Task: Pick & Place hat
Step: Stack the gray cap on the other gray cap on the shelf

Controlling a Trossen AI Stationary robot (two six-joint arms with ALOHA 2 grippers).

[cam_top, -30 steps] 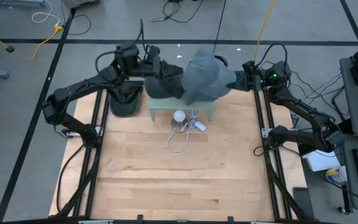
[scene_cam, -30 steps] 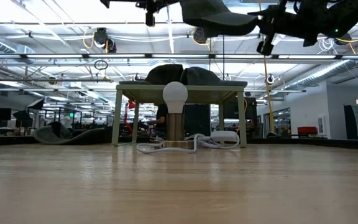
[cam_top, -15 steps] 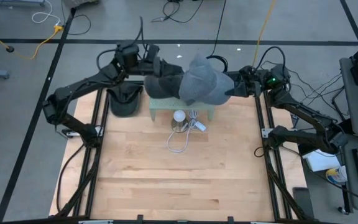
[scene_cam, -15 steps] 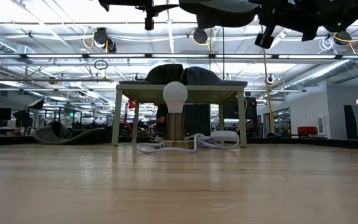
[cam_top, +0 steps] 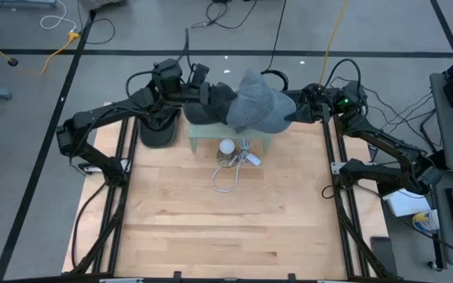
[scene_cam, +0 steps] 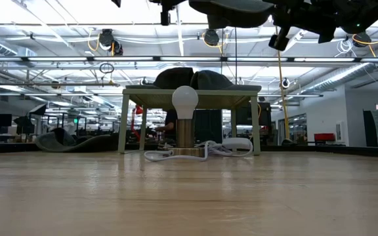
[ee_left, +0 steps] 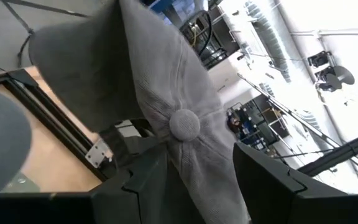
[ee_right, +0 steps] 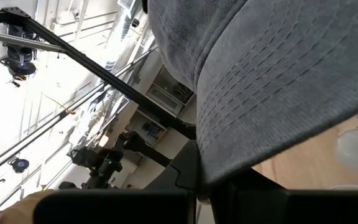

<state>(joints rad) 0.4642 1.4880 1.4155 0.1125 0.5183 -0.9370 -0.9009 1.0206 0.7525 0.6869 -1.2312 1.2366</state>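
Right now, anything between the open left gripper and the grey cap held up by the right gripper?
Nothing. In the left wrist view, the grey cap fills the sight past the left gripper; the gap looks bare.

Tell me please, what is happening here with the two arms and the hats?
The right hand is shut on the brim of a grey cap and holds it in the air above the small green stand. The left hand is open, close in front of the cap's top button. Other hats lie on the stand, and a light bulb with its white cable sits in front of it.
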